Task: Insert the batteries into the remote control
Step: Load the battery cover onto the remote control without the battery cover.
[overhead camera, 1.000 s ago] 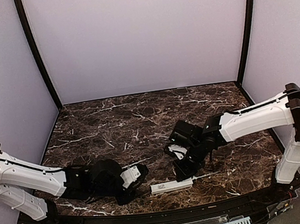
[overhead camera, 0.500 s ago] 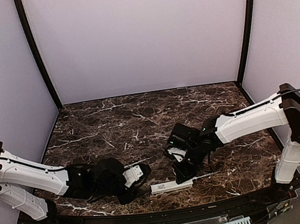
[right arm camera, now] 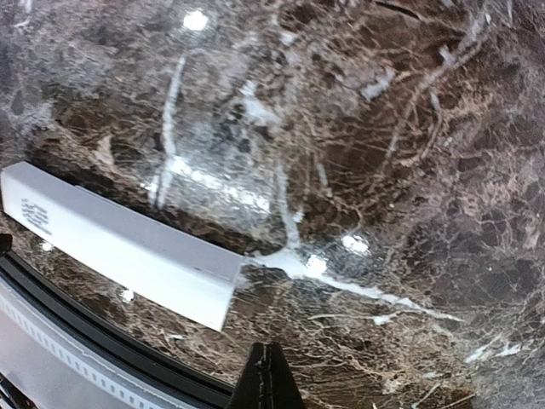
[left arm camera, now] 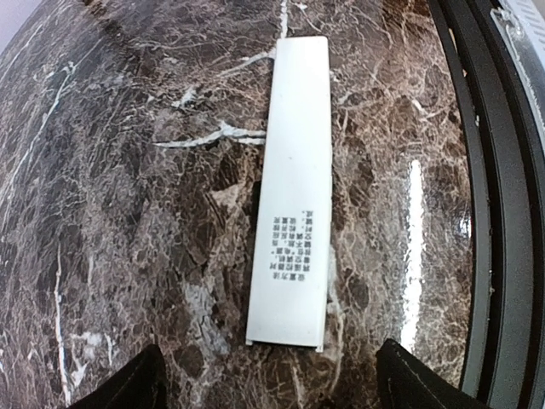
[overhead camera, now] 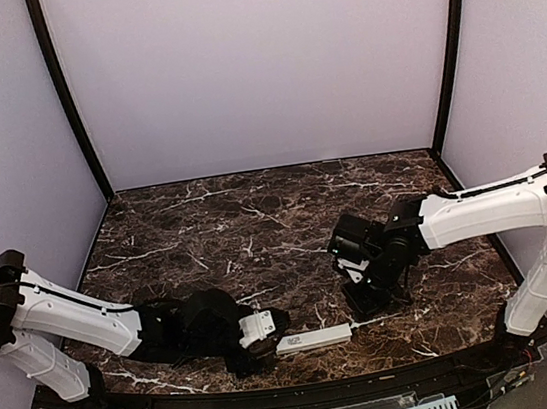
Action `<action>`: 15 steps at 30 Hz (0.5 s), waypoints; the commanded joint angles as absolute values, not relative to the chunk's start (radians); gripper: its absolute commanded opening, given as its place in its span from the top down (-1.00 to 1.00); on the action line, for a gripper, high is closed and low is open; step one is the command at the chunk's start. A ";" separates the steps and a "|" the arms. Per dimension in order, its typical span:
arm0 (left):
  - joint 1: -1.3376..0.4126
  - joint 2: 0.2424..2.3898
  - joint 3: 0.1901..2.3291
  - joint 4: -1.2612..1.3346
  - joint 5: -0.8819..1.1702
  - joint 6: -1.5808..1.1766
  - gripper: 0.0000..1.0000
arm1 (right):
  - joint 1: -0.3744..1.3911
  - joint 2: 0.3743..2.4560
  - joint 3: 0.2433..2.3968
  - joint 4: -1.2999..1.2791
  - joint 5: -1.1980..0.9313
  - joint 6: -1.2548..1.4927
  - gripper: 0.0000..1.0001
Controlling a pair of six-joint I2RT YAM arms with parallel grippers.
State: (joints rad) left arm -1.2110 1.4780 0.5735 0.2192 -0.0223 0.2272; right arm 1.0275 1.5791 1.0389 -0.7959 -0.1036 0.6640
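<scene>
The remote control (overhead camera: 315, 339) is a slim white bar with a small printed label, lying flat near the table's front edge. It also shows in the left wrist view (left arm camera: 294, 196) and the right wrist view (right arm camera: 119, 243); no black section shows. My left gripper (overhead camera: 273, 334) is low at its left end, open, its jaws (left arm camera: 272, 379) wider than the bar and nothing between them. My right gripper (overhead camera: 372, 297) hangs shut and empty, up and right of the bar's right end (right arm camera: 266, 375). The batteries are out of view.
A black rail (left arm camera: 485, 213) runs along the table's front edge just beside the remote. Dark marble tabletop (overhead camera: 255, 217) stretches back to lilac walls, with black corner posts (overhead camera: 66, 101) at the left and right.
My left gripper has opened and slid right up to the remote's left end. My right gripper has drawn back from the remote's right end, up and to the right, staying shut.
</scene>
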 commanded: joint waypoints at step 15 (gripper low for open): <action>-1.198 1.704 0.652 0.306 0.078 0.324 -0.10 | 1.033 1.698 1.020 -0.763 -0.092 0.665 1.00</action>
